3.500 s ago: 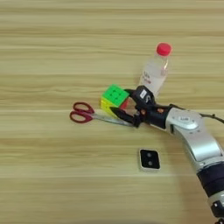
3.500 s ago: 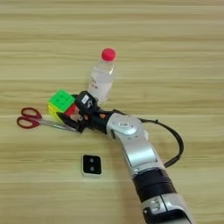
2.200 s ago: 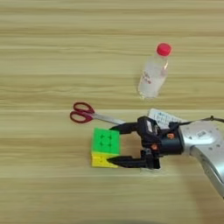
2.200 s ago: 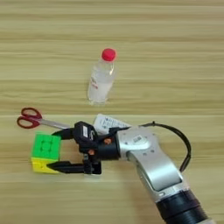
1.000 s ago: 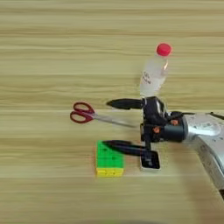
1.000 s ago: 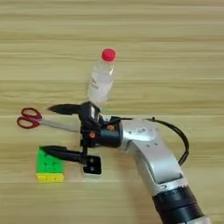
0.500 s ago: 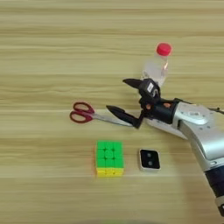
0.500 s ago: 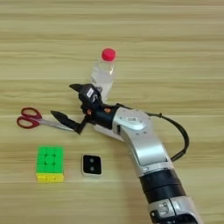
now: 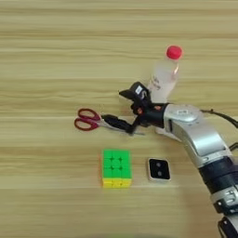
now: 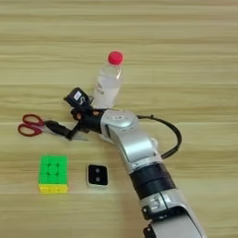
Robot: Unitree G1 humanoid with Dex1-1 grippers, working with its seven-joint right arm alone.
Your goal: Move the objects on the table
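On the table (image 9: 46, 56), we see our right gripper (image 9: 122, 109) spread wide over the blades of the red-handled scissors (image 9: 90, 121), the puzzle cube (image 9: 116, 168) and small white device (image 9: 159, 169) below, bottle (image 9: 163, 76) behind.

scissors (image 9: 100, 122) blades: partly under claw (image 9: 122, 109) | remote: seemingly hidden behind forearm (image 9: 193, 135)

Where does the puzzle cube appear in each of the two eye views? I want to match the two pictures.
Left eye view: the puzzle cube lies below centre, slightly left.
Right eye view: the same cube sits near the lower left.
Shared landmark: the small white square device lies just right of the cube in both views.
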